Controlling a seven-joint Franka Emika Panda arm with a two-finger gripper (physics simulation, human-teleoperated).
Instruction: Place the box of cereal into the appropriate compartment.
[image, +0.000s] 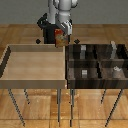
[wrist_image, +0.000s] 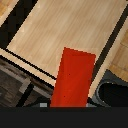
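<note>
The box of cereal (image: 60, 38) is red-orange with a tan patch. It hangs under my gripper (image: 61, 32), above the back edge where the light tray meets the dark one. The fingers are shut on its top. In the wrist view the box (wrist_image: 73, 79) shows as a plain red slab reaching away from the camera, over the light tray's floor (wrist_image: 60, 35). The dark tray (wrist_image: 15, 87) lies to one side of it. My fingertips are mostly hidden behind the box in this view.
A large light wooden tray (image: 10, 60) on thin legs fills the exterior view's left. Beside it, on the right, stands a dark tray (image: 69, 70) divided into several compartments, some holding small grey blocks (image: 84, 73). The robot's dark base (image: 47, 27) stands behind.
</note>
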